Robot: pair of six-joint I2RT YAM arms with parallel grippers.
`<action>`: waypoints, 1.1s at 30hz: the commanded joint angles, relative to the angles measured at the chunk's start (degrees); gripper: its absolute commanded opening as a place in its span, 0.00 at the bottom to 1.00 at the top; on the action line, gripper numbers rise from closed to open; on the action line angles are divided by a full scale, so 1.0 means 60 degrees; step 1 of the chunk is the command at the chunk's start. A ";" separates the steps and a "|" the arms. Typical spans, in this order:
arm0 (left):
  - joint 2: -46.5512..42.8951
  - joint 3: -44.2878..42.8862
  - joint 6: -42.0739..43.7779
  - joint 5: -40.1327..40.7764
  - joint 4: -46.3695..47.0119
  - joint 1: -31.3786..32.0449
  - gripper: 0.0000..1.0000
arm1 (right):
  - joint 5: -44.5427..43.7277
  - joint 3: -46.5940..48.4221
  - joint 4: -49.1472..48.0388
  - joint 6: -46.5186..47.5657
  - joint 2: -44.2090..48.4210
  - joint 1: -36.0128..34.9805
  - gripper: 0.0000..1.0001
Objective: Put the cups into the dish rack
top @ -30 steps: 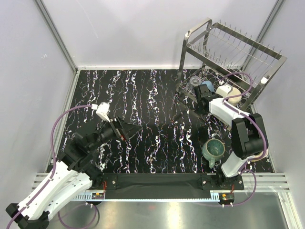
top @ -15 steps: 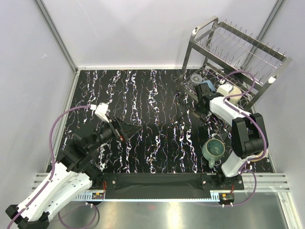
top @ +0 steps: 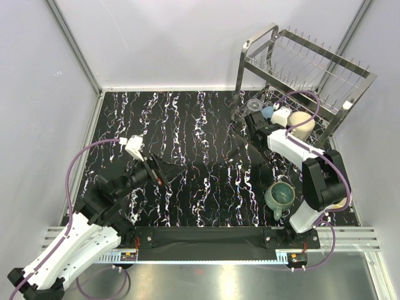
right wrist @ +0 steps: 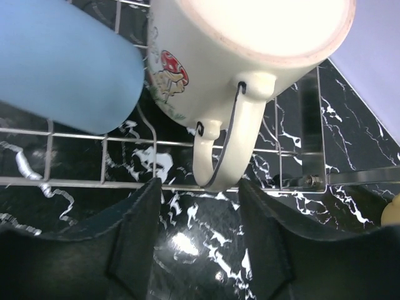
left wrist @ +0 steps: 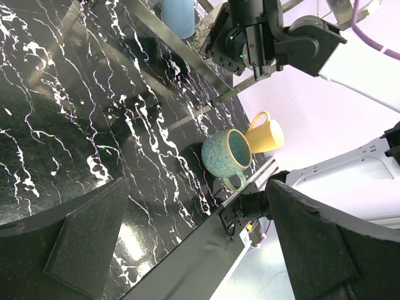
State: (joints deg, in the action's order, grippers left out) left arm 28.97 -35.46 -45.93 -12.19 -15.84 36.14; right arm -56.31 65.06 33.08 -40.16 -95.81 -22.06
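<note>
At the left, the left gripper (top: 164, 169) is hovering high over the black marbled table (top: 200, 125) with its jaws spread wide and nothing between them. It is probably keeping out of the way so the other arm has room to work. Further right, near the base of the right arm, the teal mug (top: 279, 195) is sitting upright on the table. The left wrist view is showing the yellow mug (left wrist: 267, 134) just behind it, and both are waiting to be loaded. Beyond them the dish rack (top: 241, 75) is standing at the far right corner, and three cups appear to be resting on its lower tier: the glass tumbler (top: 255, 105), then the light-blue cup (right wrist: 62, 62) lying on the wires, then the cream mug (right wrist: 250, 56) just beside it. The right gripper (right wrist: 200, 187) is reaching into that tier with its jaws standing apart. The cream mug's handle is sitting in the gap and, as far as one can tell, is not being pinched, so the wires rather than the fingers are bearing the mug
</note>
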 commanded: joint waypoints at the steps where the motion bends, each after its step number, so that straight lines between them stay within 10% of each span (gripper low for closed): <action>1: -0.0039 -0.0022 0.0068 -0.0035 0.0222 -0.0032 0.99 | -0.0224 0.0378 0.0316 -0.0089 0.0602 -0.0321 0.64; 10: -0.0082 -0.0008 0.0024 -0.0020 0.0237 -0.0032 0.99 | -0.0048 0.0466 0.0843 -0.0030 0.0982 -0.0760 0.80; 33: -0.0214 -0.0007 -0.0050 0.0082 0.0149 -0.0032 0.99 | 0.2647 0.2061 0.2835 0.0790 0.4952 -0.2050 0.79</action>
State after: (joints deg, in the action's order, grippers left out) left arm 28.47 -35.33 -46.04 -12.01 -17.08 36.14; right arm -44.14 73.25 49.34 -38.17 -69.32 -34.11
